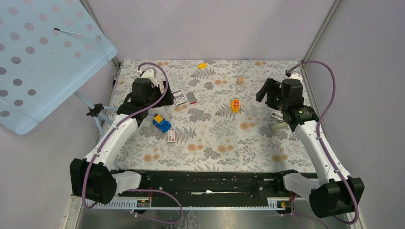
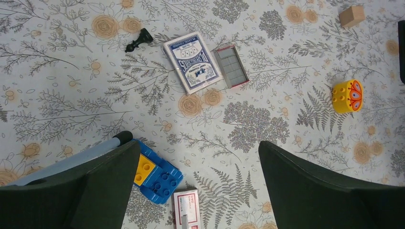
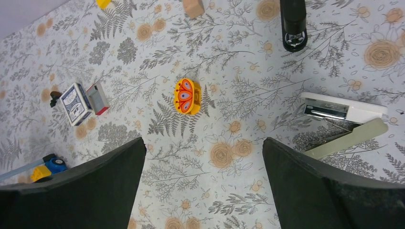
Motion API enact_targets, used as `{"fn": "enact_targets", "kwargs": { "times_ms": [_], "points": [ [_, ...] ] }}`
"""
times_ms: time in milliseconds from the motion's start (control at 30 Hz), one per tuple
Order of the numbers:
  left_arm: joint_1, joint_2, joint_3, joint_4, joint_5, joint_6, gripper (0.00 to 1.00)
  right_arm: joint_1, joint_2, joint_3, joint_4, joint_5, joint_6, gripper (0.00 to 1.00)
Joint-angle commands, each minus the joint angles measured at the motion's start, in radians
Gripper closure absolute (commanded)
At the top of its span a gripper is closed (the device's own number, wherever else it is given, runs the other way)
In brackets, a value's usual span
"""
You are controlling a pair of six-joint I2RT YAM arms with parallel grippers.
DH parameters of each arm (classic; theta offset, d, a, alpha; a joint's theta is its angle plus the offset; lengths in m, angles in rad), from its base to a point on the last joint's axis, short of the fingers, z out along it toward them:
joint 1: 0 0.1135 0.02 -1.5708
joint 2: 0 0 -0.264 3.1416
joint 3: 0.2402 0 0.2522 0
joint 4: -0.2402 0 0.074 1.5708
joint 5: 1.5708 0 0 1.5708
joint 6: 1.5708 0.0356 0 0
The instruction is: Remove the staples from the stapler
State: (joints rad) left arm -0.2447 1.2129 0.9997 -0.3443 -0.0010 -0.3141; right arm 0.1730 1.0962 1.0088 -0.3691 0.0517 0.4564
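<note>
Floral tablecloth, lilac walls around; left gripper and right gripper gape, empty

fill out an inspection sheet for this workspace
surface: floral cloth, lying flat
stapler: open on the cloth near the right arm, pale body and tan bar splayed
staples: too small to tell
clutter: card deck, grey tray, butterfly brick, blue brick, red-and-white box, wooden cube, yellow block, black pawn
grippers: left fingers open, empty; right fingers open, empty
cables: purple cable looped over each arm
surroundings: pale walls, blue dotted panel at left
</note>
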Motion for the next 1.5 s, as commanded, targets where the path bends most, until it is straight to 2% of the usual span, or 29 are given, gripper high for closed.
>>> {"fn": "enact_targets", "kwargs": {
  "times_ms": [0, 233, 433, 600, 733, 833, 900, 1000, 1133, 1467],
  "points": [
    [-0.001, -0.033, 0.048, 0.037, -0.041, -0.001, 0.01, 0.0, -0.008, 0.013, 0.012, 0.087, 0.008, 0.0],
    [0.03, -0.018, 0.091, 0.005, -0.099, -0.052, 0.01, 0.0, -0.001, 0.013, -0.017, 0.165, 0.017, 0.0],
    [0.156, -0.047, 0.043, 0.069, 0.028, -0.115, 0.01, -0.001, 0.047, 0.068, -0.074, 0.208, -0.015, 0.0],
    [0.176, -0.079, 0.005, 0.076, 0.005, -0.103, 0.01, -0.021, 0.16, 0.19, -0.172, 0.262, -0.054, 0.0],
    [0.188, -0.089, 0.006, 0.056, -0.061, -0.117, 0.01, -0.047, 0.229, 0.242, -0.158, 0.203, -0.088, 0.0],
    [0.196, -0.101, 0.006, 0.042, -0.093, -0.122, 0.01, -0.06, 0.289, 0.282, -0.17, 0.227, -0.078, 0.0],
    [0.196, -0.096, 0.0, 0.032, -0.108, -0.139, 0.01, -0.072, 0.35, 0.335, -0.187, 0.246, -0.08, 0.0],
    [0.196, -0.07, 0.008, 0.022, -0.051, -0.146, 0.01, -0.084, 0.48, 0.419, -0.2, 0.224, -0.111, 0.0],
    [0.196, -0.046, 0.003, 0.042, 0.05, -0.174, 0.01, -0.114, 0.674, 0.598, -0.254, 0.135, -0.176, 0.1],
    [0.196, -0.039, -0.001, 0.05, 0.049, -0.198, 0.01, -0.167, 1.071, 0.971, -0.408, 0.093, -0.297, 0.17]
  ]
}}
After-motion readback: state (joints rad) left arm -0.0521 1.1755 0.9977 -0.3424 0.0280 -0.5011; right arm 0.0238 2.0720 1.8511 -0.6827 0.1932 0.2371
